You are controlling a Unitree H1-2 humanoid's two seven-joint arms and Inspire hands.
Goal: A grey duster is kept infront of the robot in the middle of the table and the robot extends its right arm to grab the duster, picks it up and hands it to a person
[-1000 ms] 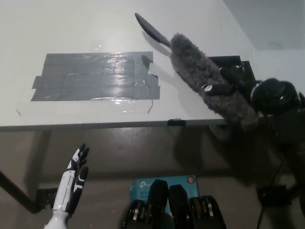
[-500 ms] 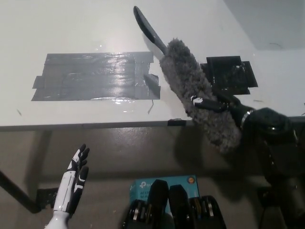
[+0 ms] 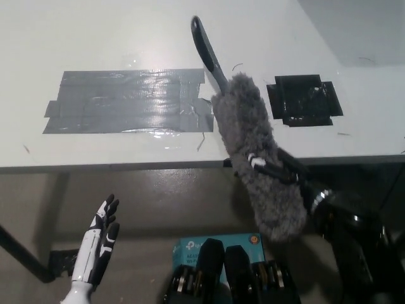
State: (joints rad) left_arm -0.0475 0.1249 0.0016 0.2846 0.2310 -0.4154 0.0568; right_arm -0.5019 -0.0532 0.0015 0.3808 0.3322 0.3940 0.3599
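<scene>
The grey fluffy duster (image 3: 253,152) hangs in the air over the table's front edge, its dark handle (image 3: 205,47) pointing up and away over the table. My black right hand (image 3: 278,171) is shut on the duster's fluffy body, with the black arm running off to the lower right. Part of the hand is buried in the fluff. My white left hand (image 3: 95,244) rests low at the lower left, below the table edge, with its fingers apart and nothing in it.
The white table (image 3: 126,31) carries a wide patch of grey tape (image 3: 126,100) at the left and a black tape patch (image 3: 304,100) at the right. A blue box (image 3: 190,248) lies on the floor below. No person shows.
My right arm has drawn back toward me and leftward, bringing the duster lower in the picture. The handle now stands steeper. The left hand has not moved.
</scene>
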